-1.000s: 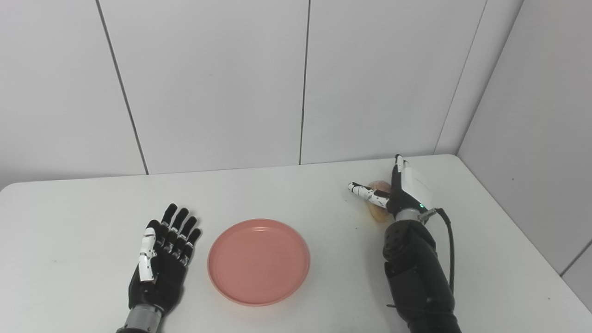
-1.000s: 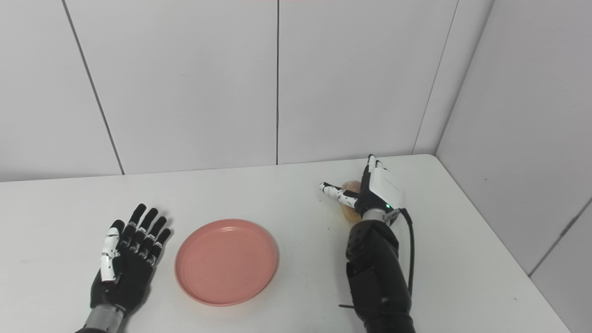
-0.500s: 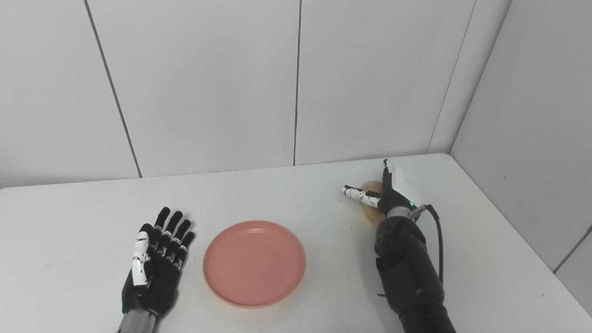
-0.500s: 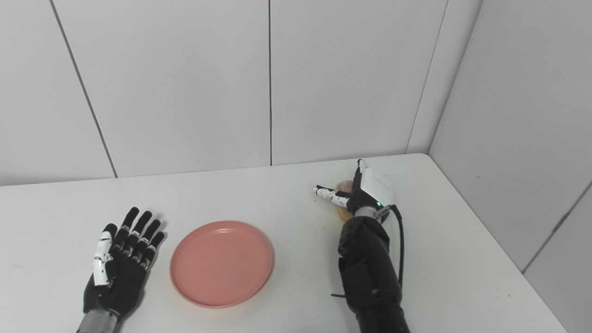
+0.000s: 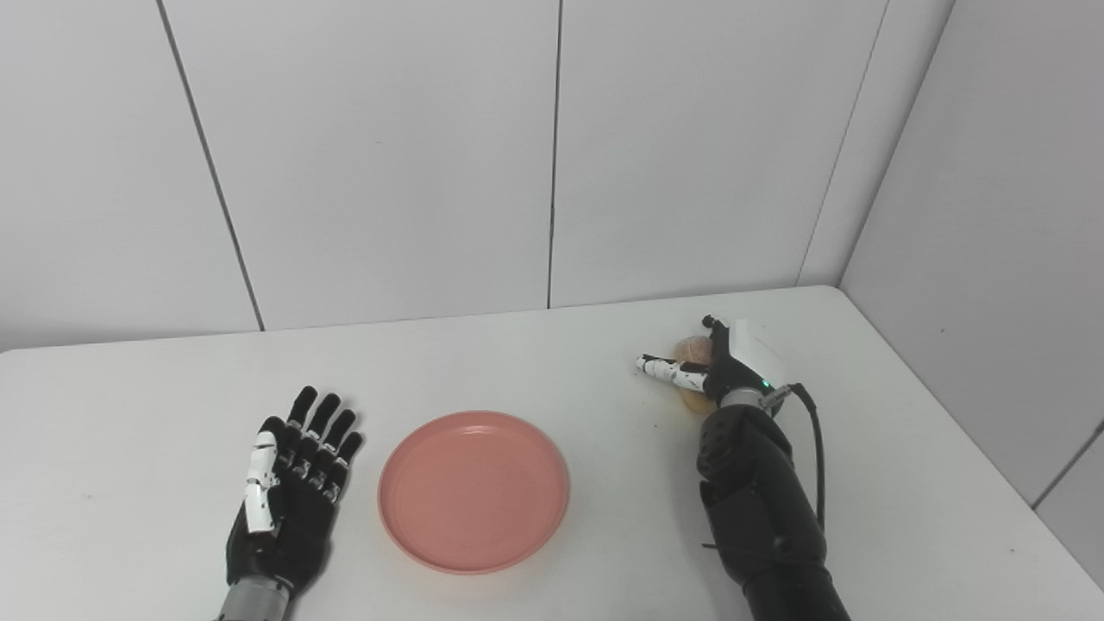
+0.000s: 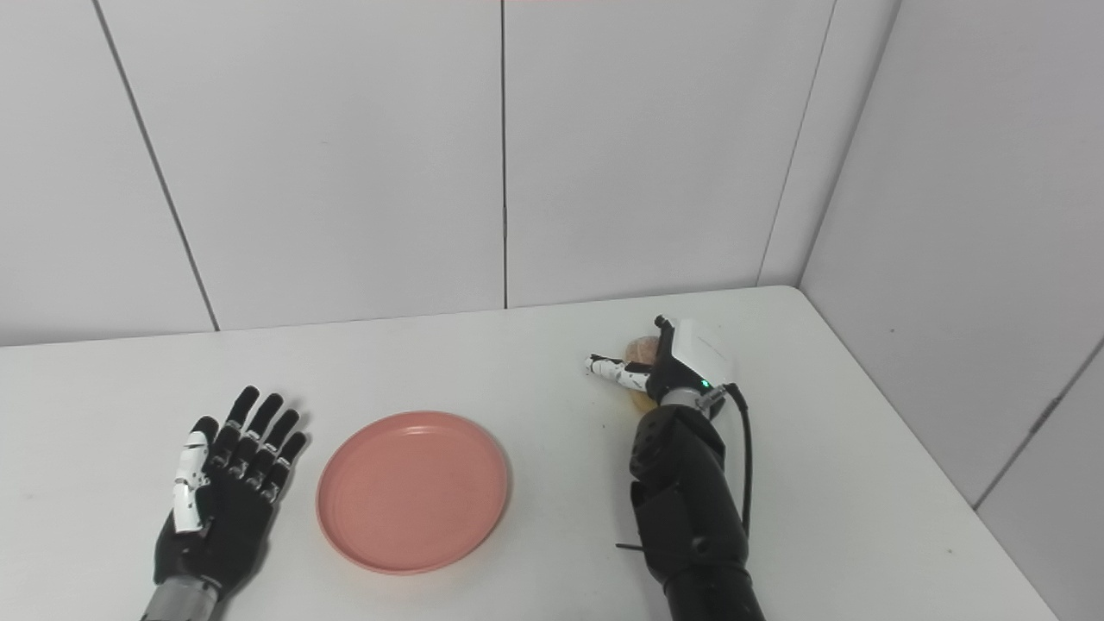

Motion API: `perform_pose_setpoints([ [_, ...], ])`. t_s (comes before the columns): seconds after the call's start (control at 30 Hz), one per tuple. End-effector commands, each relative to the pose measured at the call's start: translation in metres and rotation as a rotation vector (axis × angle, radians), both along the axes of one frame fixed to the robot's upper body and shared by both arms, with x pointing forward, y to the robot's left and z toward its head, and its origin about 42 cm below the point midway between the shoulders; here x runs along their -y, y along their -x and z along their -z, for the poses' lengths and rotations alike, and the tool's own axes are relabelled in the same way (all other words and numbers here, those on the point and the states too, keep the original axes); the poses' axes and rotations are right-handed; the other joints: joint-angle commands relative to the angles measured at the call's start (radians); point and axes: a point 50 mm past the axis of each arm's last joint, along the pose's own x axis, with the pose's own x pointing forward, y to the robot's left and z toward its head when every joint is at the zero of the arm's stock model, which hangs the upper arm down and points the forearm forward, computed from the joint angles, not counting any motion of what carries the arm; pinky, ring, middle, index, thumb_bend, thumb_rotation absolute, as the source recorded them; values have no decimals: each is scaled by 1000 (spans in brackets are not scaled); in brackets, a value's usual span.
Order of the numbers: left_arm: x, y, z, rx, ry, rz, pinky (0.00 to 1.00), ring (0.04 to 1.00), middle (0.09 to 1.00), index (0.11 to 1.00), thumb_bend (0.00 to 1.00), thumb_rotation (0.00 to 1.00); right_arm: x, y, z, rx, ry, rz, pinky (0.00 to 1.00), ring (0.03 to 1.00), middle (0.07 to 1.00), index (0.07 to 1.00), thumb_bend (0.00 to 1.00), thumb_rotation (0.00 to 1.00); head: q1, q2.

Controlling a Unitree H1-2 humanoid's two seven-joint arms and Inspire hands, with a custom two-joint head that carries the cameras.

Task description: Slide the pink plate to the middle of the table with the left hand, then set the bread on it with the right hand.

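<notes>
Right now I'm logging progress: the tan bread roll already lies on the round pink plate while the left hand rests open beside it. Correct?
Not quite. The tan bread roll is not on the round pink plate; it sits far to its right, under the right hand. Both eye views show the plate bare. The left hand does rest open beside the plate.

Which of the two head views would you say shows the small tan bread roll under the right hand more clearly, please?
The left eye view, marginally: the small tan bread roll shows above and below the right hand's thumb. The right eye view shows the same roll, with the hand covering slightly more of it.
</notes>
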Motion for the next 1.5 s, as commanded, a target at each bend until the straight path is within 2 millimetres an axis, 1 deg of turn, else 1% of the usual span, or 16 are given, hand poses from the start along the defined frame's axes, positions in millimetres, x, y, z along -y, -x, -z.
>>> perform_pose_setpoints([
  [0.0,-6,13,27,-136,-18,-16,1000,977,978,974,297,1000,5,-12,-33,88,43,20,799,830,858,869,968,554,1,2],
  [0.33,-6,13,28,-132,-13,-13,1000,972,973,971,296,1000,7,-17,-25,58,36,21,852,878,904,895,963,525,6,4],
  [0.5,-5,13,28,-132,-12,-14,1000,970,971,969,297,1000,10,-21,-21,27,66,17,799,837,863,847,951,501,9,6],
  [0.67,-5,13,28,-124,-19,-11,1000,971,973,968,297,1000,10,-24,-19,-6,103,16,763,837,864,854,872,387,10,6],
  [0.73,-5,13,28,-126,-17,-12,1000,971,973,967,297,1000,11,-25,-19,-20,97,8,755,839,865,854,865,373,10,6],
  [0.8,-5,13,28,-126,-15,-11,1000,970,972,967,299,1000,12,-25,-20,-37,90,-5,640,791,831,823,844,337,11,6],
  [0.83,-4,13,28,-126,-14,-11,1000,970,971,966,300,1000,12,-24,-20,-43,92,-10,570,727,785,795,836,321,11,6],
  [0.9,-4,13,28,-127,-15,-11,1000,968,970,965,302,1000,12,-24,-21,-47,104,-19,502,646,727,776,820,290,12,6],
  [1.07,-4,13,29,-127,-17,-9,1000,969,973,967,301,1000,11,-23,-20,-46,123,-27,474,596,674,743,799,222,16,6],
  [1.17,-4,13,28,-127,-18,-9,1000,970,975,969,304,1000,11,-24,-20,-46,122,-29,363,462,562,690,775,97,17,6],
  [1.2,-4,13,28,-126,-20,-8,1000,972,976,970,303,1000,11,-24,-20,-48,123,-29,309,395,512,679,673,42,17,6],
  [1.23,-4,13,28,-126,-21,-8,1000,972,977,971,303,1000,11,-24,-21,-45,119,-28,301,385,506,678,652,34,17,6],
  [1.33,-3,13,28,-126,-25,-11,1000,968,972,968,302,1000,9,-22,-25,-21,109,-35,210,281,475,666,577,3,17,6],
  [1.37,-3,13,28,-128,-23,-12,1000,967,970,965,305,1000,9,-22,-26,-18,107,-37,202,271,473,561,548,1,17,6],
  [1.4,-3,14,28,-125,-22,-8,1000,969,972,967,306,1000,8,-21,-29,-8,108,-41,198,269,473,517,537,0,17,6],
  [1.47,-3,14,28,-121,-21,-3,1000,976,980,975,305,1000,7,-18,-35,11,115,-49,197,271,472,493,531,0,17,6],
])
